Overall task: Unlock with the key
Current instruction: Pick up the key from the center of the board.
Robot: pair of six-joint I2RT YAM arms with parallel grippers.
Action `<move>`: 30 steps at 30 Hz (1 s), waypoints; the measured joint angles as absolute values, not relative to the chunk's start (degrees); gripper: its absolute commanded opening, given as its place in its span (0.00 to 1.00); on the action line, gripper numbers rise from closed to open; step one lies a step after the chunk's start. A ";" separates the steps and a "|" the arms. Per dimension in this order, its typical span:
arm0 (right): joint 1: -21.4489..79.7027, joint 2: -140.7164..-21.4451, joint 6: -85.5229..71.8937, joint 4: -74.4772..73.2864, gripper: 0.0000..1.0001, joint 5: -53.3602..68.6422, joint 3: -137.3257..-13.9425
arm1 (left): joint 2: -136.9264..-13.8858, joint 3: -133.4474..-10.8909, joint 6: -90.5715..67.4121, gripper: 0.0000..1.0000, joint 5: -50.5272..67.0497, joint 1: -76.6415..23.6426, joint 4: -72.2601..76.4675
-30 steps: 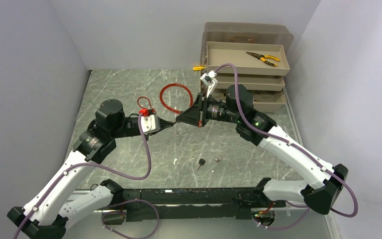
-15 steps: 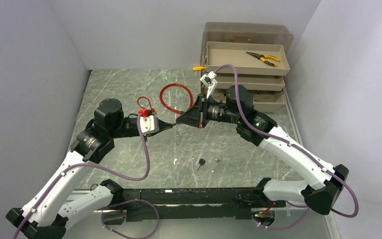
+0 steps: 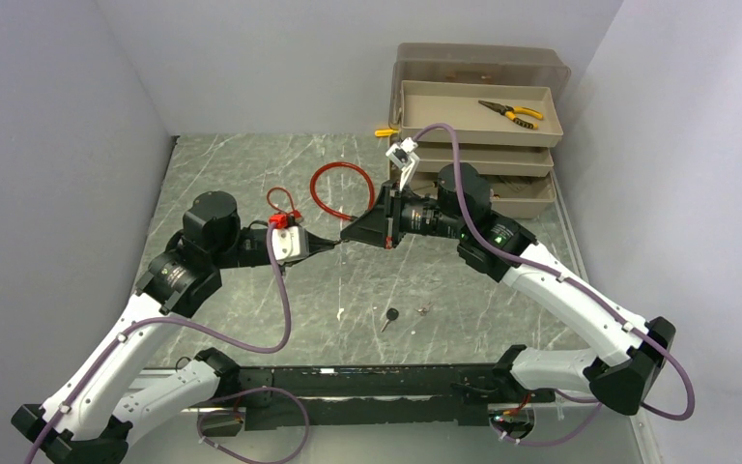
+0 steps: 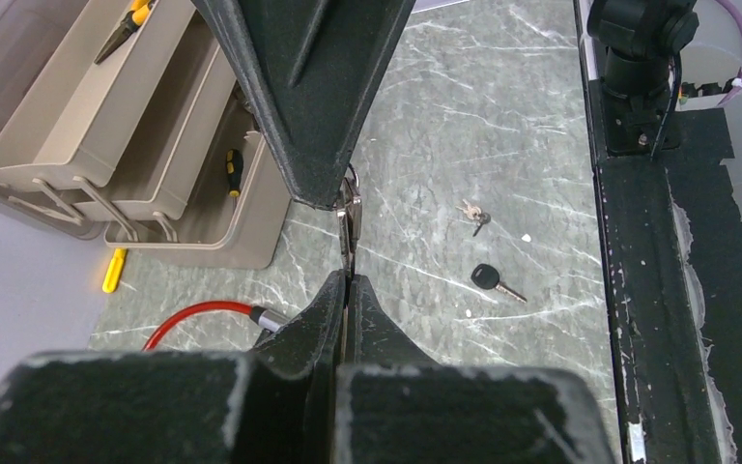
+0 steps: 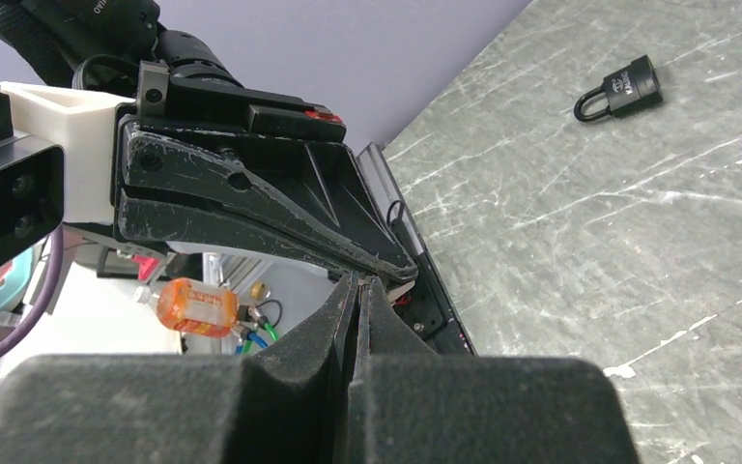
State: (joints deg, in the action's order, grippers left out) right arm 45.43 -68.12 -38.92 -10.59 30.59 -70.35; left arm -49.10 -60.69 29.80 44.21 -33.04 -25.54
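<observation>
My left gripper (image 3: 334,242) and right gripper (image 3: 349,235) meet tip to tip above the middle of the table. A thin metal key (image 4: 349,222) with a small ring spans the gap between them. The left gripper (image 4: 348,278) is shut on its near end. Its far end sits in the shut tips of the right gripper (image 5: 358,282). A black padlock (image 5: 621,89) lies flat on the table beyond the left arm, seen only in the right wrist view. A black-headed key (image 3: 389,316) and a few small loose keys (image 3: 424,309) lie on the table near the front.
A red cable loop (image 3: 333,188) lies behind the grippers, and a small red lock (image 3: 278,221) shows by the left wrist. A tan toolbox (image 3: 478,126) with open trays and pliers (image 3: 510,112) stands at the back right. A yellow tool (image 3: 385,132) lies beside it.
Both grippers stay shut and tip to tip on the key. The wrists have shifted only slightly.
</observation>
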 measured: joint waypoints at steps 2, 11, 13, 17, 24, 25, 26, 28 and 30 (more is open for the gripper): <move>45.43 -68.16 -38.68 -10.68 0.00 30.55 -70.35 | -49.10 -60.69 30.02 0.00 43.97 -33.04 -25.56; 45.67 -68.16 -36.36 -12.19 0.00 30.35 -70.39 | -49.47 -61.78 32.34 0.11 43.75 -33.23 -28.62; 45.69 -68.18 -36.36 -12.16 0.00 30.39 -70.39 | -49.50 -61.87 32.16 0.13 43.92 -33.32 -28.80; 45.58 -68.69 -36.47 -12.10 0.00 30.55 -70.39 | -49.45 -61.28 31.66 0.00 44.71 -34.17 -28.95; 45.56 -68.79 -36.64 -13.34 0.00 30.81 -70.39 | -49.45 -58.33 30.24 0.00 43.05 -34.76 -24.60; 45.56 -68.79 -36.64 -13.30 0.00 30.81 -70.39 | -49.65 -58.33 30.17 0.00 43.00 -34.83 -24.36; 45.56 -68.77 -36.62 -13.30 0.00 30.79 -70.39 | -49.78 -58.33 30.13 0.00 43.00 -34.87 -24.23; 45.52 -68.77 -36.60 -13.30 0.00 30.70 -70.39 | -50.04 -58.33 30.02 0.00 43.11 -35.00 -24.12; 45.47 -68.77 -36.56 -13.45 0.00 30.68 -70.39 | -50.15 -58.33 29.78 0.00 43.11 -35.11 -24.03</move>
